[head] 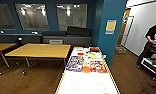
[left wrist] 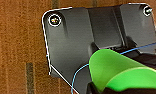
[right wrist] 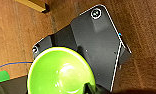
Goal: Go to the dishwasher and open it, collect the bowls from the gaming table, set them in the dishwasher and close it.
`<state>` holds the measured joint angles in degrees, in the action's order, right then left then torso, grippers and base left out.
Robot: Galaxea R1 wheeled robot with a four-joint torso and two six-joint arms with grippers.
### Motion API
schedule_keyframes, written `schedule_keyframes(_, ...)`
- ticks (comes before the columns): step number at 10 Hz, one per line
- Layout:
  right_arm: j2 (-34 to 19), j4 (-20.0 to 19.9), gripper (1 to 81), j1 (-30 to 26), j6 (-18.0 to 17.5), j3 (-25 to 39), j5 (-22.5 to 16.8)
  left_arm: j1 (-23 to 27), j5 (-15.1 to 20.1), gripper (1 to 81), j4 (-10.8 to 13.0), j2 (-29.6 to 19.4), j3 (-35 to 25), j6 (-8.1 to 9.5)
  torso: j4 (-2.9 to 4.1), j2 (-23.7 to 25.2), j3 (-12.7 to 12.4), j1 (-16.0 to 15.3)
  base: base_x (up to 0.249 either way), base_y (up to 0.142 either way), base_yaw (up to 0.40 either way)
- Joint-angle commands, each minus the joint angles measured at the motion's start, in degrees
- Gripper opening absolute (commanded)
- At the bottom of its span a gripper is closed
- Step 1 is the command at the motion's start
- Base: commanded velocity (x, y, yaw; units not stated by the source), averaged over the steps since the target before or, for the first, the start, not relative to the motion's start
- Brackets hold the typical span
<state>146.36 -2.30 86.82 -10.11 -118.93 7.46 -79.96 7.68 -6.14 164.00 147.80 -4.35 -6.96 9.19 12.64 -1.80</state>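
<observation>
The bright green bowl (left wrist: 119, 71) hangs above the wooden floor in the left wrist view, tilted on its side, with my left gripper (left wrist: 99, 88) shut on its rim. The paler lime-green bowl (right wrist: 60, 72) shows from above in the right wrist view, empty, and my right gripper (right wrist: 92, 88) is shut on its rim. The gaming table (head: 86, 85), long and white-topped, stretches ahead of me in the head view with colourful board games (head: 75, 63) and cards on its far half. The dishwasher is out of view.
Yellow wooden-topped tables (head: 40, 50) stand to the left on a brown wood floor. A blue wall column (head: 110, 30) rises past the gaming table's far end. A person (head: 152, 43) stands at the right by a control rig. A dark counter (head: 66, 38) runs along the back wall.
</observation>
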Motion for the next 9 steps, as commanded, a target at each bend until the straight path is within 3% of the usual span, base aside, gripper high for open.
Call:
schedule_keyframes(1,-0.9,1.0,1.0,-2.1,0.2,-0.1,-3.0,2.7,3.4,1.0,0.3,-0.5,0.1,-0.31,0.00,0.0,0.0,0.0,0.000,0.000,0.000)
schedule_keyframes(5,1.1,1.0,1.0,-1.4,0.2,-2.8,-3.0,2.7,3.4,1.0,0.3,0.1,0.1,-0.31,0.00,0.0,0.1,0.0,0.000,0.000,0.000)
schedule_keyframes(9,3.6,1.0,1.0,-1.1,0.3,-8.4,-3.9,1.5,1.8,1.0,0.5,0.5,0.1,-0.31,0.00,0.0,0.1,0.1,-0.078,0.000,0.000)
